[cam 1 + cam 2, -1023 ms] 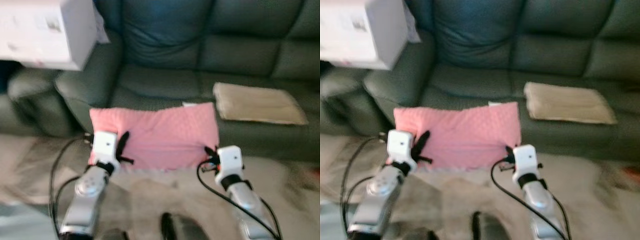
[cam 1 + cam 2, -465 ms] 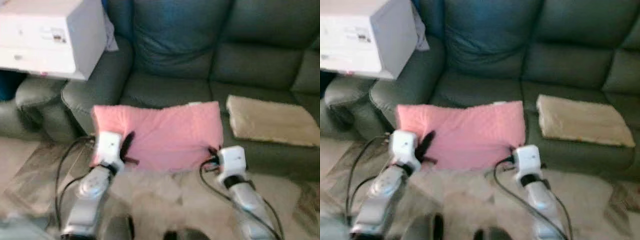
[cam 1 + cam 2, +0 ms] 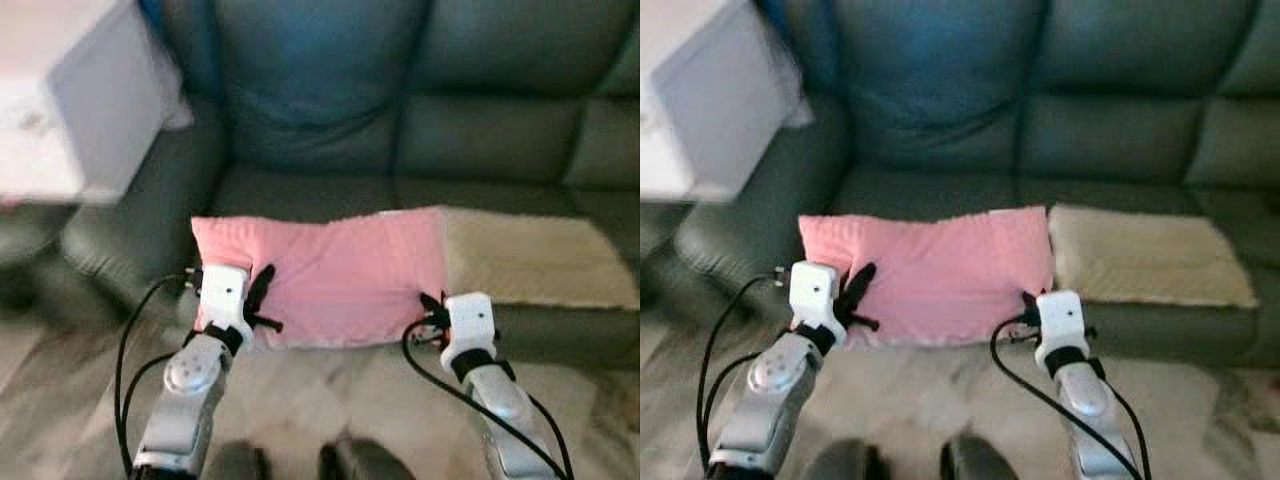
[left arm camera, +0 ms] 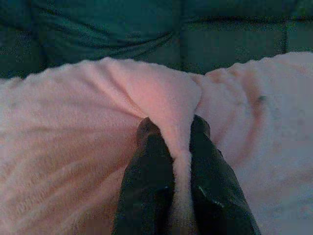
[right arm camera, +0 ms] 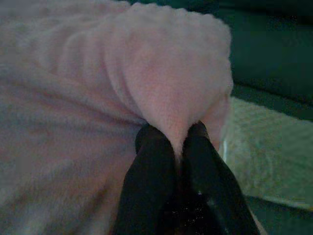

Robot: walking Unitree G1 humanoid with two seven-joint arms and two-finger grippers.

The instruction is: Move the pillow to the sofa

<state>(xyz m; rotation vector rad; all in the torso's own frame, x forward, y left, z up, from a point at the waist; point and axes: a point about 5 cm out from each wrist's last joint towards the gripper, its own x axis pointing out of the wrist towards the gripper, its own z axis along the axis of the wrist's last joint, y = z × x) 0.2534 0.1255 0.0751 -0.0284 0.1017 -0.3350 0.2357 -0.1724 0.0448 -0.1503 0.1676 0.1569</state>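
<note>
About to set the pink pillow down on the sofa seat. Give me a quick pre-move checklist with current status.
1. Left hand grip: fingers pinch a fold of the pink pillow - ok.
2. Right hand grip: fingers pinch the pillow's corner - ok.
3. Pillow level: held roughly flat between both hands - ok.
4. Sofa ahead: seat cushion directly behind the pillow - ok.
5. Landing spot: beige mat lies on the seat beside the pillow's right edge; overlap cannot be judged - cannot tell.
6. White box on the left armrest: off to the side of the pillow - ok.
</note>
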